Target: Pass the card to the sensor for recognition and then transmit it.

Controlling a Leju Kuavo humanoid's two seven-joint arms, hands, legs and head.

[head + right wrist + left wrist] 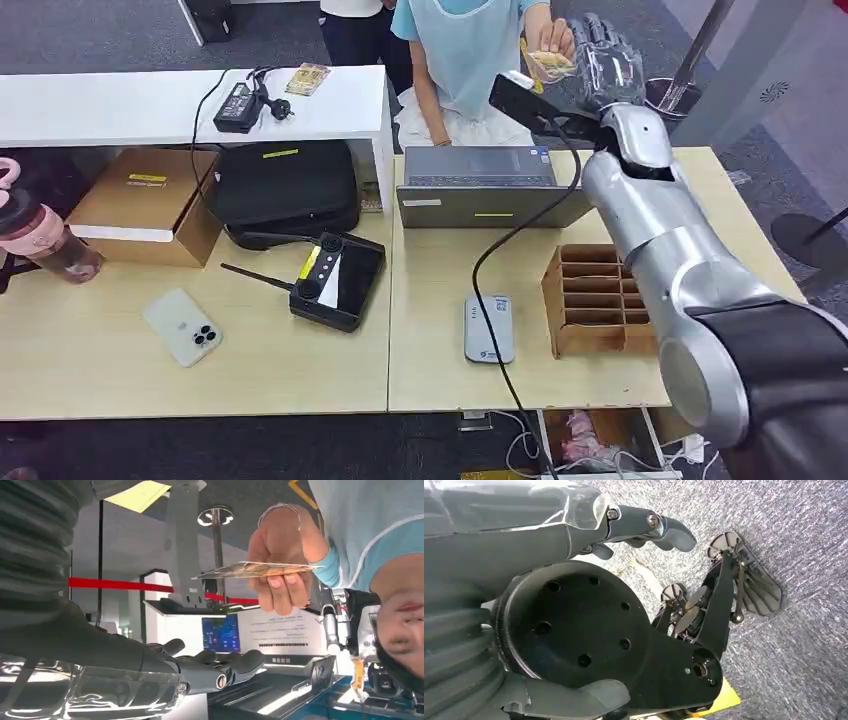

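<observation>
A person behind the table holds the card [550, 65] flat between their fingers; in the right wrist view the card [255, 570] sits edge-on in that person's hand. My right hand [606, 58] is raised past the laptop, just beside the card. Its fingers [220, 667] are stretched out and hold nothing, with a gap between them and the card. The sensor, a white reader [489, 328], lies flat on the table near the front edge with a black cable running past it. My left hand [644, 527] hangs over grey carpet, fingers extended, holding nothing.
A grey laptop [480, 185] stands between me and the person. A divided cardboard box [595, 300] sits right of the reader. On the left lie a black device with an antenna [338, 280], a white phone [182, 326], a black bag [285, 185] and a cardboard box [150, 200].
</observation>
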